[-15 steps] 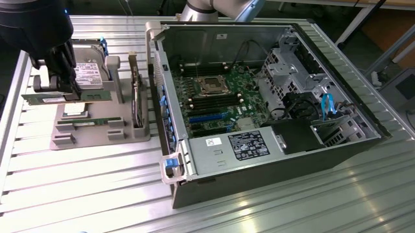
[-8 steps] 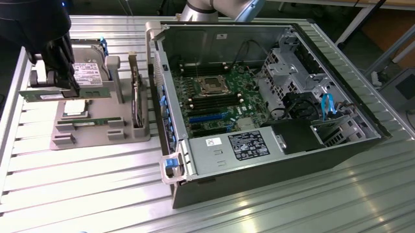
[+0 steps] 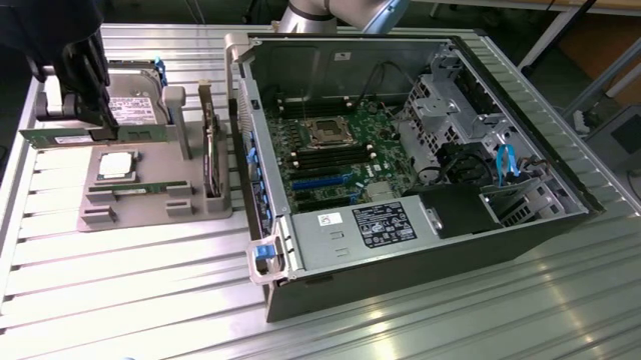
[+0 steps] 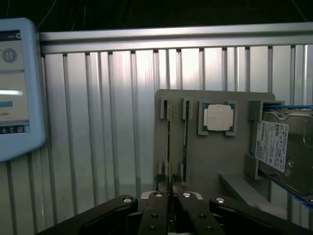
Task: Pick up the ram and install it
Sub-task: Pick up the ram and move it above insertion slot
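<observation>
Far on the exterior view's left, the dark jaws are pinched nearly shut on the ram (image 3: 60, 136) (image 4: 169, 147). They grip it mid-length, w/ fingertips (image 4: 179, 188) on both faces. The ram is held on edge and level. It looks lifted off the grey tray (image 3: 150, 214) (image 4: 215, 161), w/ one end sticking out past the tray's edge toward that left.

Tray contents:
- The hard drive (image 3: 135, 105) (image 4: 274, 147) sits in its cradle at the far end.
- The square silver chip (image 3: 118, 163) (image 4: 217, 117) lies flat in its pocket, approx mid-tray.
- A second stick (image 3: 140, 188) (image 4: 186, 137) is seated on edge in its holders, just beside the chip.
- The pair of holders nearest the exterior camera has nothing in it.
- A tall card (image 3: 210, 150) stands on edge along the tray's side toward the PC.

Next is the PC case (image 3: 401, 281), lying w/ its side open, just beside the tray. Inside it:
- The motherboard (image 3: 346, 169) has its CPU socket (image 3: 326, 133) approx mid-board, w/ long dark slots next to it.
- The PSU (image 3: 376, 225) is at the near end, label up.
- Drive cages and blue cables (image 3: 506, 161) are toward the exterior view's right.

Everything rests on a ribbed aluminium table (image 3: 130, 292) (image 4: 98, 122) that shines under the light. The wrist view catches a blue-cased tablet (image 4: 14, 88) w/ its screen lit. Off the table's far right edge are metal frame legs and floor.
</observation>
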Available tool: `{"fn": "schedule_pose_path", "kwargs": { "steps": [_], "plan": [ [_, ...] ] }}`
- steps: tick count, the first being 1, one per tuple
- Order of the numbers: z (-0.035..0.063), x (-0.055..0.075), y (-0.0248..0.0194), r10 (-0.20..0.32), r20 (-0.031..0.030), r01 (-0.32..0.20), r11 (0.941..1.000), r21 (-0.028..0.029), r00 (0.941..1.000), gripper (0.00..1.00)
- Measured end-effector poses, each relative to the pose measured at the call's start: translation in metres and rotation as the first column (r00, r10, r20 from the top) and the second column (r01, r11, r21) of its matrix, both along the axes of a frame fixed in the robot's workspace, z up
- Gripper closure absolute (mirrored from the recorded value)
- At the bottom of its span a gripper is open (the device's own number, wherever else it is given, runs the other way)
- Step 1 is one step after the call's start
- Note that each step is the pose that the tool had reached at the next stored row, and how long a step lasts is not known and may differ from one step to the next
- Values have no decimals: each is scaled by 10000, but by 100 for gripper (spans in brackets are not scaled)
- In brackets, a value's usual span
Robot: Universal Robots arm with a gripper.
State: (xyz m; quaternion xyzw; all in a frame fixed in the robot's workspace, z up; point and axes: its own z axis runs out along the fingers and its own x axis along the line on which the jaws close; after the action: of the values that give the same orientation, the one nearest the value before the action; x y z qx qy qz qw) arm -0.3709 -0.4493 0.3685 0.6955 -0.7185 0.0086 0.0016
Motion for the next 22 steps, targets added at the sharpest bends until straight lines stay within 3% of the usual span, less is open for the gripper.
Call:
{"fn": "schedule_pose_path", "kwargs": {
  "steps": [12,14,15,18,22],
  "plan": [
    [186,6,0,2,-1,-2,10000,0,10000,88],
    [186,66,0,1,-8,-1,10000,0,10000,88],
    [186,222,0,0,-31,0,10000,0,10000,88],
    [185,359,0,0,-53,0,10000,1,10000,88],
    [186,412,0,0,-62,0,10000,0,10000,88]
  ]
}}
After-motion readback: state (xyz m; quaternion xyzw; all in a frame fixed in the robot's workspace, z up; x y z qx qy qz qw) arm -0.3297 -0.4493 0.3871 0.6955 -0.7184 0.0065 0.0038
